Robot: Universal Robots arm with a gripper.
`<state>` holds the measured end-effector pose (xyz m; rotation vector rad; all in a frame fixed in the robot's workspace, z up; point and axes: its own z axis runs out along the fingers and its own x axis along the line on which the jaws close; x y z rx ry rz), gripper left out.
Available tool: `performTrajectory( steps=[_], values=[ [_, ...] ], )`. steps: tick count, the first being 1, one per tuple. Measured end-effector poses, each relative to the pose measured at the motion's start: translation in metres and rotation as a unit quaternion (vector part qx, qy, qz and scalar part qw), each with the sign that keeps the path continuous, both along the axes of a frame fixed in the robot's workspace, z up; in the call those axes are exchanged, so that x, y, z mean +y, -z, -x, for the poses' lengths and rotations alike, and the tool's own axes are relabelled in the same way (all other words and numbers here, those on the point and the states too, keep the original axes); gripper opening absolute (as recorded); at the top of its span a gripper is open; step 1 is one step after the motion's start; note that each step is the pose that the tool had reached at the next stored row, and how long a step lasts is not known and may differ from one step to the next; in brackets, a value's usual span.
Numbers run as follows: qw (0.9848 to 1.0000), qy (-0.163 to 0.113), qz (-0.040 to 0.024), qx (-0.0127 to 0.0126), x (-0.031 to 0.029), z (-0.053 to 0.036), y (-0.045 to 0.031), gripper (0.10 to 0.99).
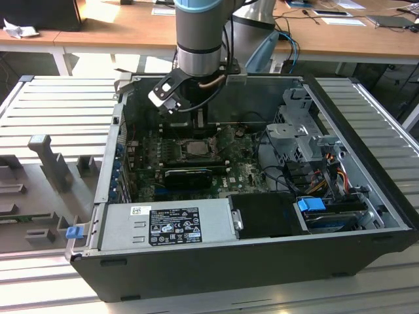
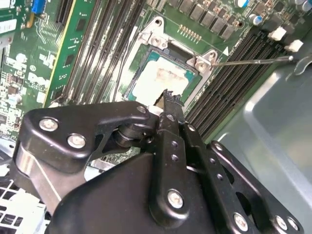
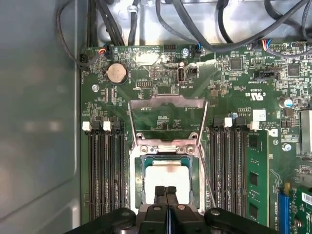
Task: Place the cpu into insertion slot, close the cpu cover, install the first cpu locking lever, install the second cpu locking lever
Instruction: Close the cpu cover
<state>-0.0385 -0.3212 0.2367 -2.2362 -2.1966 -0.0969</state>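
My hand (image 3: pixel 165 191) is down inside an open computer case (image 1: pixel 229 268) that sits on a slatted metal surface (image 1: pixel 59 104). Its two black fingers (image 2: pixel 171 122) are pressed together with nothing held between them. Their tips hang just over the near edge of the cpu (image 3: pixel 167 178).

Rows of black memory slots (image 3: pixel 103 170) run along both sides of the hand, and a green memory module (image 3: pixel 254 180) stands in one bank. A thin wire locking lever (image 3: pixel 208 170) slants along one side of the socket, close beside the fingers. Just beyond the fingertips the cpu cover (image 3: pixel 168 114) stands tilted open, with green board visible through its window. Farther beyond are a round coin battery (image 3: pixel 117 73) and a tangle of black cables (image 3: pixel 195 19).

The cpu lies flat in the insertion slot (image 3: pixel 133 181). It is a dull silver square with a pale smeared patch in its middle and a thin green border, framed by the slot's dark metal rim.
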Motion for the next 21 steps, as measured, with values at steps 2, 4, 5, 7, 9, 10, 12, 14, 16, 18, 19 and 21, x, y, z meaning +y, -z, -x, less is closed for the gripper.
performTrajectory(
  steps=[2, 4, 5, 7, 9, 10, 12, 14, 16, 18, 19, 21],
  values=[
    [1.0000, 0.000, 0.0001, 0.0000, -0.0001, -0.0068, -0.0004, 0.106],
    [1.0000, 0.000, 0.0000, -0.0001, 0.0000, -0.0068, -0.0029, 0.106],
    [1.0000, 0.000, -0.0001, -0.0001, 0.0000, -0.0077, -0.0029, 0.106],
    [1.0000, 0.000, 0.0000, 0.0000, 0.0000, -0.0143, -0.0030, 0.106],
    [1.0000, 0.000, 0.0000, 0.0000, 0.0000, -0.0165, -0.0030, 0.106],
    [1.0000, 0.000, 0.0000, 0.0000, 0.0000, -0.0176, -0.0030, 0.106],
    [1.0000, 0.000, 0.0000, 0.0000, 0.0000, -0.0207, -0.0030, 0.106],
    [1.0000, 0.000, 0.0000, 0.0000, 0.0000, -0.0220, -0.0030, 0.106],
    [1.0000, 0.000, 0.0005, 0.0000, 0.0001, -0.0221, -0.0038, 0.106],
    [1.0000, 0.000, 0.0009, 0.0000, 0.0003, -0.0221, -0.0061, 0.106],
    [1.0000, 0.000, 0.0009, 0.0000, 0.0004, -0.0221, -0.0083, 0.106],
    [1.0000, 0.000, 0.0008, 0.0000, 0.0004, -0.0221, -0.0106, 0.106]
  ],
)
